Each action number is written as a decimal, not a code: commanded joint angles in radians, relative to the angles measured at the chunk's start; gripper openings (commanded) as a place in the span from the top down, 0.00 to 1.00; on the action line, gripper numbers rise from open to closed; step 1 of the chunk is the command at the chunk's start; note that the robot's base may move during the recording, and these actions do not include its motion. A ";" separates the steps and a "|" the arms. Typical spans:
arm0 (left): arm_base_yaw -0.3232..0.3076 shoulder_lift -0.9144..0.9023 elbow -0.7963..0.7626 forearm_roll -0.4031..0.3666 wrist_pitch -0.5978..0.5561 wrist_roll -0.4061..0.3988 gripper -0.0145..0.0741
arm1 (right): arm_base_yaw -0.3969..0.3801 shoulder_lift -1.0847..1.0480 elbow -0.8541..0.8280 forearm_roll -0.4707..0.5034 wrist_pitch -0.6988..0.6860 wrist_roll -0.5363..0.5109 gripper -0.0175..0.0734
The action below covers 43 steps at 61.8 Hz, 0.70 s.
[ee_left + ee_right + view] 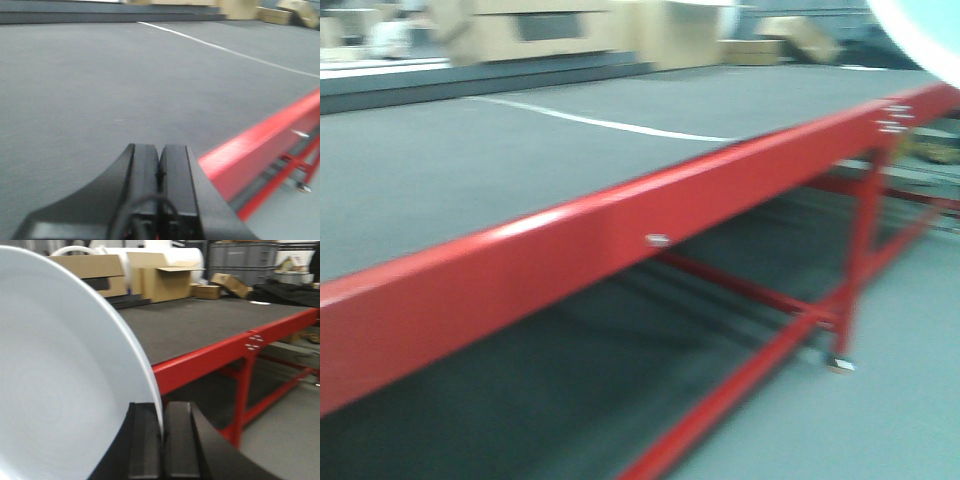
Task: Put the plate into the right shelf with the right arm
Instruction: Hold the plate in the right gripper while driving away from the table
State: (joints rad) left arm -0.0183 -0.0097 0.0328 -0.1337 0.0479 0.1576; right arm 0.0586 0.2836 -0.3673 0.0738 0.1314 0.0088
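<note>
The white plate point(55, 385) fills the left half of the right wrist view, held on edge in the air. My right gripper point(162, 412) is shut on the plate's rim, which runs down between the two black fingers. A pale curved piece of the plate point(920, 25) shows at the top right corner of the front view. My left gripper point(160, 155) is shut with nothing between its fingers, hovering over the grey tabletop near the red edge. The right shelf is out of view.
A long table with a grey top point(470, 160) and a red frame point(620, 240) crosses all views, with red legs and braces point(245, 390) below. Cardboard boxes point(165, 280) and grey bins point(245, 260) stand behind it. A white line point(230, 50) crosses the tabletop.
</note>
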 commanded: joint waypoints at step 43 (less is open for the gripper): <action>-0.002 -0.010 0.010 -0.008 -0.090 -0.007 0.98 | -0.004 0.007 -0.028 0.007 -0.094 -0.009 0.75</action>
State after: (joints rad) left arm -0.0183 -0.0097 0.0328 -0.1337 0.0479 0.1576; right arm 0.0586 0.2836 -0.3673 0.0738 0.1314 0.0088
